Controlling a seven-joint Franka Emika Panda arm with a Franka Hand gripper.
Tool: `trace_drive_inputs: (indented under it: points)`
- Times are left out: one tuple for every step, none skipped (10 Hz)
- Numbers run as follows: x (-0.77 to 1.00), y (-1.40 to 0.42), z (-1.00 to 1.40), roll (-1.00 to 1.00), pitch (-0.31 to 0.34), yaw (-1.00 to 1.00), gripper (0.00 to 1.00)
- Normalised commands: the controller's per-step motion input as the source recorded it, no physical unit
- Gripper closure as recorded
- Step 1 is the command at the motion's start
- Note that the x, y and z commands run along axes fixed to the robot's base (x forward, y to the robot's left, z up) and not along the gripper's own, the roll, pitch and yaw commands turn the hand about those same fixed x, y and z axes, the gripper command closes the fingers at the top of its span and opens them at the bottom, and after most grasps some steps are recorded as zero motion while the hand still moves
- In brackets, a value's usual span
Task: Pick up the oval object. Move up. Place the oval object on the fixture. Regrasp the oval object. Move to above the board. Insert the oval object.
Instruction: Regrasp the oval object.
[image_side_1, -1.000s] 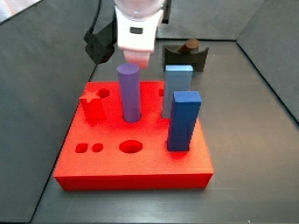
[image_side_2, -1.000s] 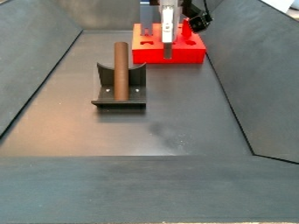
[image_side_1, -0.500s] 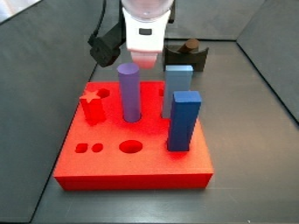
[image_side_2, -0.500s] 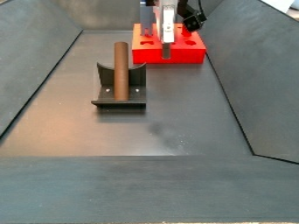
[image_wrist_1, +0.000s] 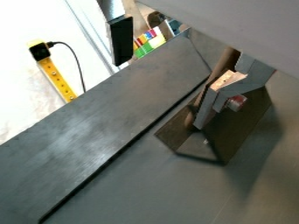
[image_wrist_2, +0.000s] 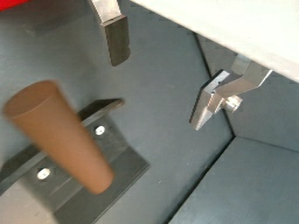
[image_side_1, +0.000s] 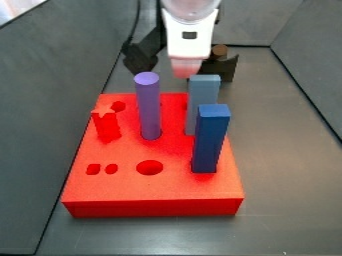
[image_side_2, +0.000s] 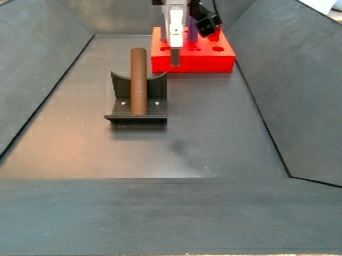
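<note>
The brown oval object (image_side_2: 134, 74) rests at a slant on the dark fixture (image_side_2: 136, 109) on the floor, in front of the red board (image_side_2: 209, 58). In a wrist view the oval object (image_wrist_2: 61, 131) sticks out over the fixture (image_wrist_2: 86, 174). My gripper (image_side_2: 175, 42) hangs between board and fixture, near the board's edge. It is open and empty, and its fingers (image_wrist_2: 114, 39) stand wide apart, off to one side of the peg, not around it. In a side view my gripper (image_side_1: 187, 62) is behind the board (image_side_1: 154, 190), in front of the fixture (image_side_1: 221, 68).
The board holds a purple cylinder (image_side_1: 147, 104), two blue square posts (image_side_1: 209, 137) and a red star piece (image_side_1: 106, 123). Sloping dark walls (image_side_2: 47, 100) close in the floor on both sides. A cable and a yellow tape (image_wrist_1: 49, 63) lie outside the wall.
My gripper has moved off the board's far part toward the fixture, staying open and empty. The oval object and fixture have not moved.
</note>
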Motion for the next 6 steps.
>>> trace_drive_inputs:
  points:
    - [1.0, -0.02, -0.04, 0.11, 0.009, -0.02, 0.0]
    - [1.0, -0.02, -0.04, 0.11, 0.033, -0.02, 0.0]
    - [1.0, -0.02, -0.04, 0.11, 0.058, -0.02, 0.0]
    - [0.92, -0.01, -0.04, 0.11, 0.089, -0.02, 0.0]
    - [0.83, -0.01, -0.03, 0.1, 0.108, -0.01, 0.0]
    - [0.72, -0.01, -0.04, 0.11, 0.124, 0.01, 0.0]
